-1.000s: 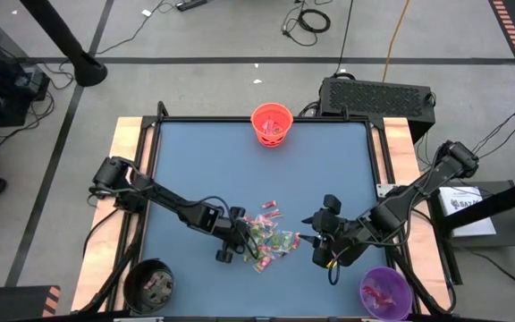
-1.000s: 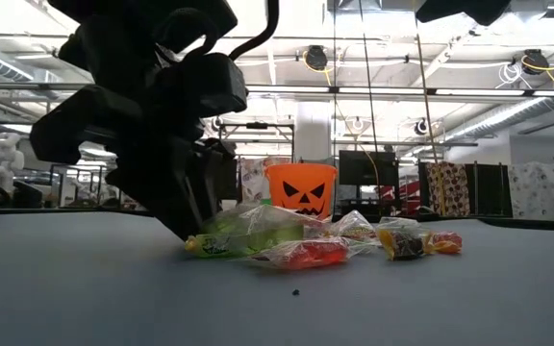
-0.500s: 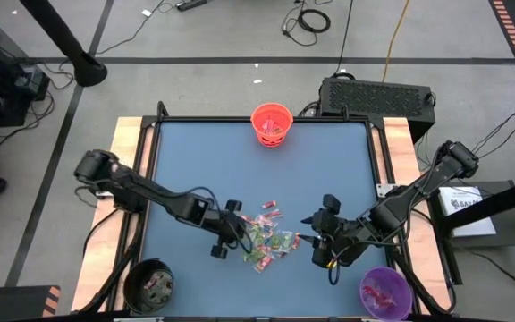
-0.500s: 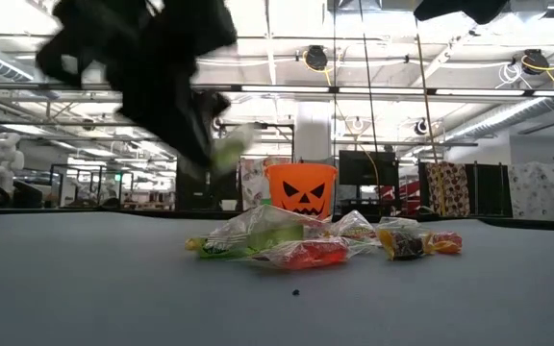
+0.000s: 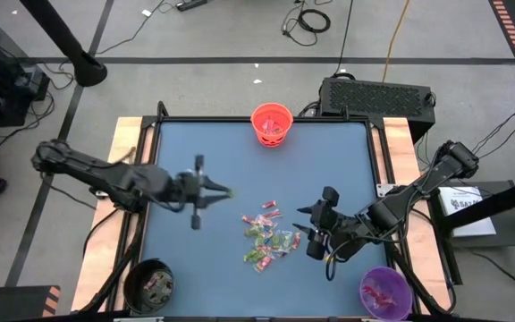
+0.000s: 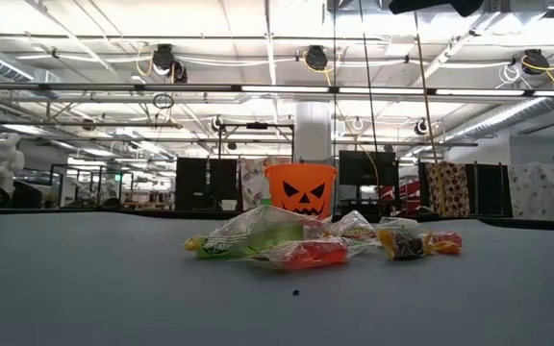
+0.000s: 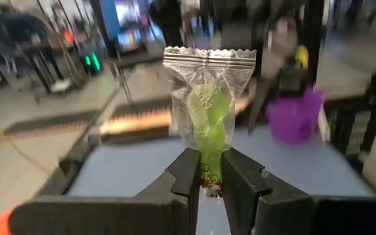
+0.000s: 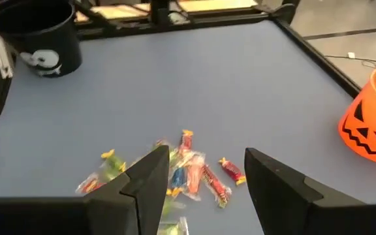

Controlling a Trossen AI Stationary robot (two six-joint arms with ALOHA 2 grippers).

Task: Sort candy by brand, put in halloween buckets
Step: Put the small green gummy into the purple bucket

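the brand print on the green candy is too blurred to read. the orange bucket is cut off by the right wrist view's edge. the pile of candy is too small from above to tell brands apart.

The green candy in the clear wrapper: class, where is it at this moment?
The green candy is pinched between the left gripper's fingers, lifted off the table. In the high view it hangs left of the candy pile, between the orange bucket and black bucket.

A grey concrete floor strewn with cables surrounds the table, under bright ceiling lights
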